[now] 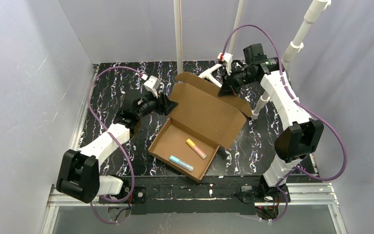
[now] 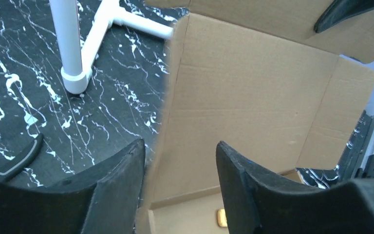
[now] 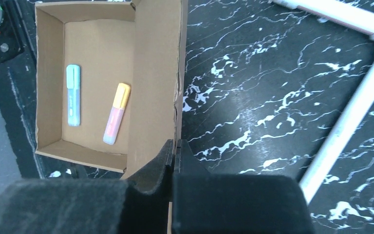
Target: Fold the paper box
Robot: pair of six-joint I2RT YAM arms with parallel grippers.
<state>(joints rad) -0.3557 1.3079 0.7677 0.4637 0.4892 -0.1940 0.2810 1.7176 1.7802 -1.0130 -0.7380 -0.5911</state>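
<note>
Black marbled table (image 1: 102,97), grey walls all round, white pipe frame (image 1: 213,73) at the 12 o'clock end. the paper box (image 1: 187,139) sits mid-table, turned a bit. Its tray is on the 6 o'clock side with a yellow-orange highlighter (image 1: 196,148) and a blue highlighter (image 1: 181,163) lying loose inside. The lid (image 1: 209,109) stands open, leaning back toward 1 o'clock. right gripper (image 3: 175,144) is clenched on cardboard at the lid's far rim, about 1 o'clock of the box, and the wrist view shows the sheet pinched edge-on between the pads. left gripper (image 2: 180,146) is at 10 o'clock of the box with its claw released. The jaws are apart and straddle the lid's left edge, and I can't tell if either pad touches it. My read is that the step in hand is bringing the lid over to close the tray, so the fold looks barely begun with the closure left to do. To do it well, the right arm should swing the rim in an arc about the hinge crease toward 7 o'clock. A straight push would likely buckle the panel or drag the whole box. The pinch is thin and near the edge, so go slow or the board may slip out or crease. The left claw is best used as a guide, nudging the side flap inward so it goes inside the tray wall and not over it. It can also steady the tray if it starts sliding. Both highlighters lie flat and clear of the walls, so they shouldn't foul the flaps.
</note>
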